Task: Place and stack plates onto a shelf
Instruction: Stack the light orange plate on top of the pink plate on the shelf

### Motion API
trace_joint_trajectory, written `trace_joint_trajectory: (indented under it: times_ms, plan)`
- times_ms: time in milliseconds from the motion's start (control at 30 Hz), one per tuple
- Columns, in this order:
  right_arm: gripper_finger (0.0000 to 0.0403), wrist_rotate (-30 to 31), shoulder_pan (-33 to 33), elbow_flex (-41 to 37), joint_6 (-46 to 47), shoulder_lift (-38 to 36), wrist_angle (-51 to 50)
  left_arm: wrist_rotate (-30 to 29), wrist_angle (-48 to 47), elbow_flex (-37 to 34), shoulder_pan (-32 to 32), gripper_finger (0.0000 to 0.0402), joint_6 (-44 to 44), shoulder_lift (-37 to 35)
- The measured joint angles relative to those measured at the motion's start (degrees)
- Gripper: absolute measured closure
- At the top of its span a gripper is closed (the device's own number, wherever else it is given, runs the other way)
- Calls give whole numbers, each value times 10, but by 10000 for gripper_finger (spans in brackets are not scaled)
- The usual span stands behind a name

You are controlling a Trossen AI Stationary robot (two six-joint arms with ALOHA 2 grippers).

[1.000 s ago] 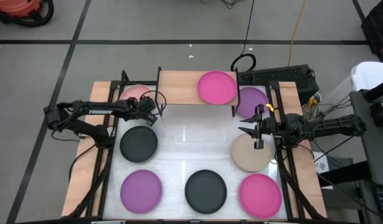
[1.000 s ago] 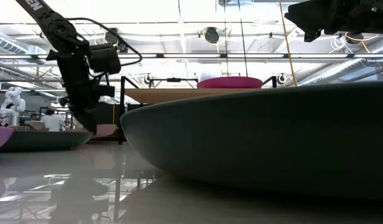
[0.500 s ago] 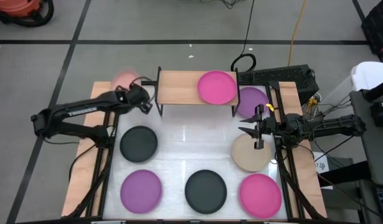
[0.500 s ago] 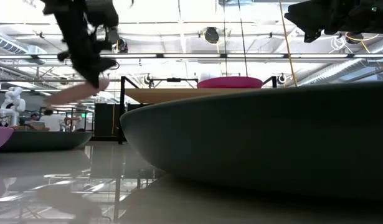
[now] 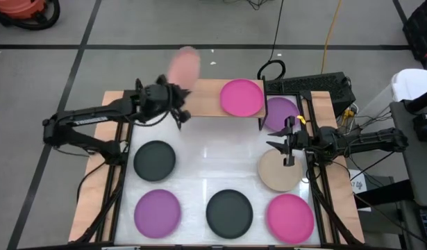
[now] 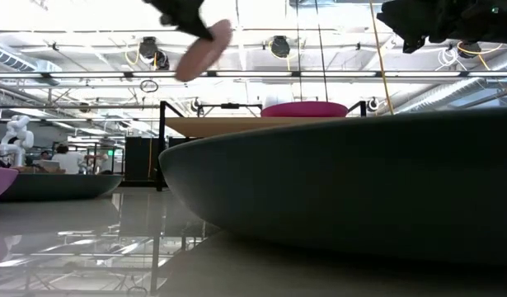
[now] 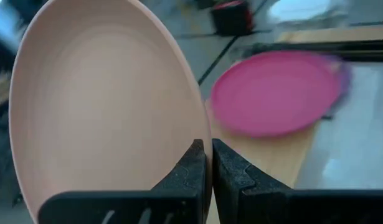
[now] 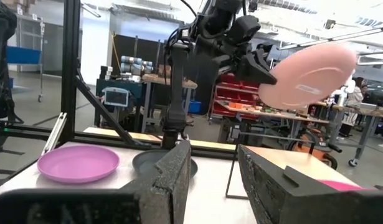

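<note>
My left gripper (image 5: 173,94) is shut on the pale pink plate (image 5: 184,66) and holds it high over the left end of the shelf (image 5: 203,98). The shelf has a light wooden top on black legs. A magenta plate (image 5: 241,97) lies on its right half. My right gripper (image 5: 286,142) is open and hangs still over the far edge of the beige plate (image 5: 279,173). A purple plate (image 5: 281,111) lies on the table, right of the shelf. In the left wrist view the pink plate (image 7: 104,106) fills the left and the magenta plate (image 7: 275,93) lies beyond it. My left gripper pinches the pink plate's rim (image 7: 200,134) between its two fingers, one on the hollow face and one on the underside. It comes from the table's left. The plate is lifted clear and tilted steeply, and reaches past the fingers toward the far edge (image 6: 202,49).
On the white table lie a dark grey plate (image 5: 155,158), a purple plate (image 5: 157,212), a second dark grey plate (image 5: 229,212) and a magenta plate (image 5: 290,217). The shelf's left half is bare wood. Black frame rails run along both table sides.
My left gripper, shut on the pink plate, has lifted it from its place on the table left of the shelf. It has swung up and to the right, over the shelf's left end. The plate has tipped from lying flat to steeply tilted.
</note>
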Motion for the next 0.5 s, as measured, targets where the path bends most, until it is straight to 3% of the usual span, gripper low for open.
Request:
trace_joint_trajectory:
  times_ms: [200, 500]
  plan:
    - [284, 0, 0, 0, -2, 0, 10, 78, 49, 95, -6, 390, 90, 133]
    - [284, -1, 0, 0, -4, 0, 10, 134, 52, 211, -4, 388, 178, 300]
